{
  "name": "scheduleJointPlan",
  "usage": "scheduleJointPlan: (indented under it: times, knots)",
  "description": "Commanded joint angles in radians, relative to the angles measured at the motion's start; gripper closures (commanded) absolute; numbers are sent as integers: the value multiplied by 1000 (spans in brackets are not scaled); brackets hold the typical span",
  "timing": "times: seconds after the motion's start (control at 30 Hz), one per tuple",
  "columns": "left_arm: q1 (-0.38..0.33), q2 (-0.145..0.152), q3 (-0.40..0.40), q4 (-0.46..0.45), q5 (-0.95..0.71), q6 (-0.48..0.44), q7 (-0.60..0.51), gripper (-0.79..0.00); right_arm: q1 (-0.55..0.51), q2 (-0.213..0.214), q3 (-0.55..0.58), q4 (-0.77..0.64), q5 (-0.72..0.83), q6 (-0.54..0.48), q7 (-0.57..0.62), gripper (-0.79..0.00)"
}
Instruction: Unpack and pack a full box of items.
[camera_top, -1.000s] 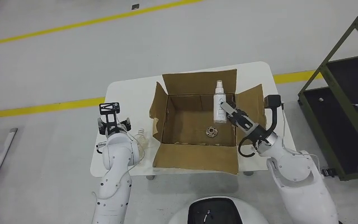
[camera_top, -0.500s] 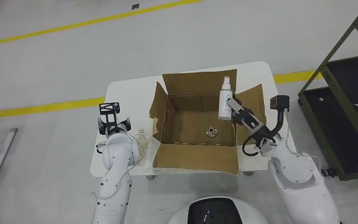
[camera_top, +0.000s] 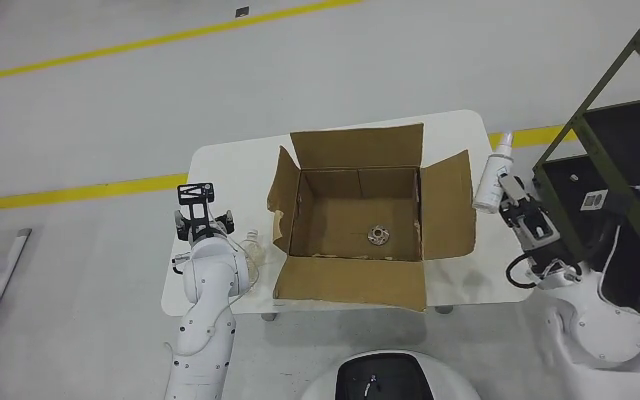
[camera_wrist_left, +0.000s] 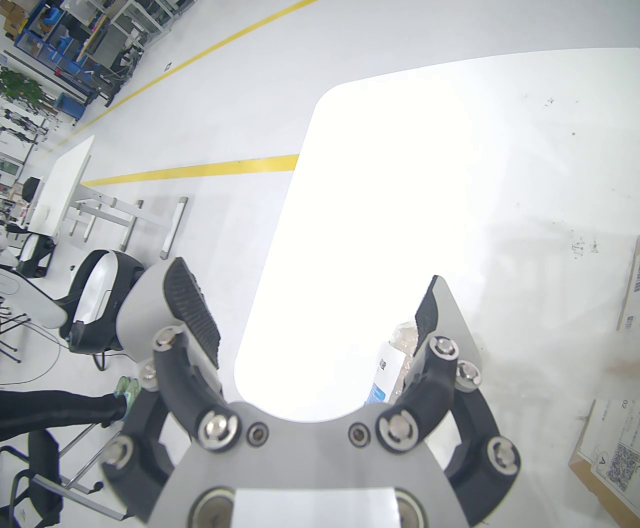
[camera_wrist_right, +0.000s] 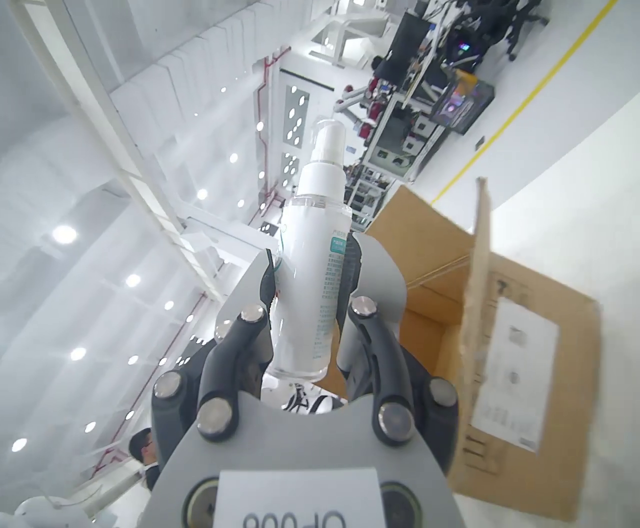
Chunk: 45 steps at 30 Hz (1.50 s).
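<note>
An open cardboard box (camera_top: 350, 285) sits in the middle of the white table (camera_top: 235, 160), flaps spread out. A small round metal part (camera_top: 377, 236) lies on the box floor. My right gripper (camera_top: 503, 187) is past the table's right edge, shut on a white spray bottle (camera_top: 492, 175) (camera_wrist_right: 312, 265) held above the table's height. In the right wrist view its fingers (camera_wrist_right: 367, 280) clamp the bottle's body. My left gripper (camera_top: 197, 196) (camera_wrist_left: 305, 305) hovers open over the table's left end. A clear-wrapped item (camera_top: 255, 245) (camera_wrist_left: 395, 360) lies just right of it, left of the box.
A dark green metal rack (camera_top: 590, 150) stands close to the right of the table, near my right gripper. Yellow floor lines (camera_top: 100, 190) run behind the table. The table's left end and far left corner have free room.
My right gripper has lifted the spray bottle from above the box's right side and carried it right, out past the table's edge. The left arm has stayed still.
</note>
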Motion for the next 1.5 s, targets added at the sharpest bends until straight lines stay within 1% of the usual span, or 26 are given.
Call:
scheduleJointPlan:
  times: [0.0,0.1,0.2,0.23,0.3,0.37,0.43,0.6,0.8,0.93,1.1,1.13,1.17,1.27,1.33,1.47]
  knots:
    - [0,0,0,0,0,0,0,-785,-30,5,37,-7,-37,10,-7,0]
    - [0,0,0,0,0,0,0,-785,-78,10,74,-8,-72,35,-11,0]
    - [0,0,0,0,0,0,0,-785,-111,16,100,1,-176,75,-8,0]
    - [0,0,0,0,0,0,0,-785,-126,19,105,16,-230,113,-9,0]
    - [0,0,0,0,0,0,0,-785,-136,20,101,31,-271,161,-11,0]
    - [0,0,0,0,0,0,0,-785,-140,25,85,37,-367,193,8,0]
    - [0,0,0,0,0,0,0,-785,-135,28,67,55,-431,216,12,0]
    - [0,0,0,0,0,0,0,-785,-102,39,-6,83,-663,235,43,0]
    - [0,0,0,0,0,0,0,-785,-60,51,-82,101,-873,231,106,0]
    - [0,0,0,0,0,0,0,-785,-36,58,-115,121,-959,233,155,0]
    - [0,0,0,0,0,0,0,-785,-8,63,-142,146,-1010,247,175,0]
    - [0,0,0,0,0,0,0,-785,-1,63,-147,153,-1009,247,181,-83]
    - [0,0,0,0,0,0,0,-785,5,65,-151,157,-1015,246,189,-240]
    - [0,0,0,0,0,0,0,-785,16,67,-162,163,-1036,252,193,-265]
    - [0,0,0,0,0,0,0,-785,19,68,-171,171,-1042,257,198,-302]
    - [0,0,0,0,0,0,0,-785,25,71,-176,182,-1053,263,202,-336]
